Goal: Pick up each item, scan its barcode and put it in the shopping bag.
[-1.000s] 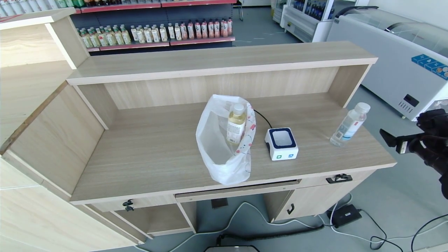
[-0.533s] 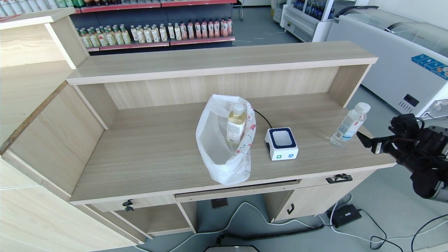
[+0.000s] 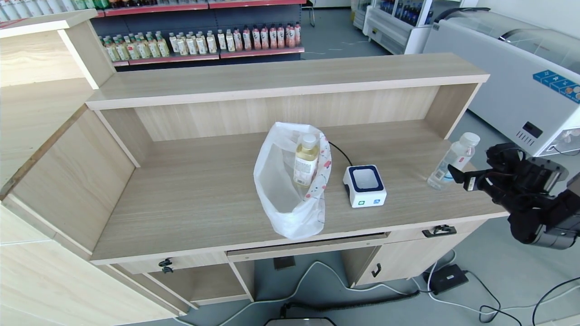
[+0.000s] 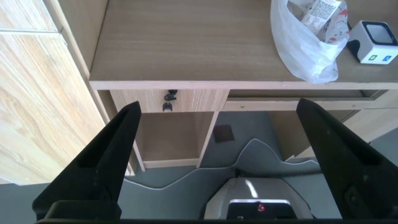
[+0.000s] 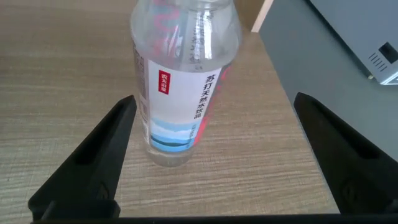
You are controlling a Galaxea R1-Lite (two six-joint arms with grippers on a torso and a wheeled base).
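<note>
Wooden counter (image 3: 204, 194) carries a white bag (image 3: 281, 190) with a yellow bottle (image 3: 306, 160) standing in it, a scanner (image 3: 364, 185) just right of the bag, and a clear water bottle (image 3: 453, 162) upright near the right end. Right gripper (image 5: 214, 106) sits just beside the water bottle, fingers spread wide to either side of it and seemingly not touching. Left gripper (image 4: 214, 112) hangs before the counter's front, fingers wide apart, holding nothing.
</note>
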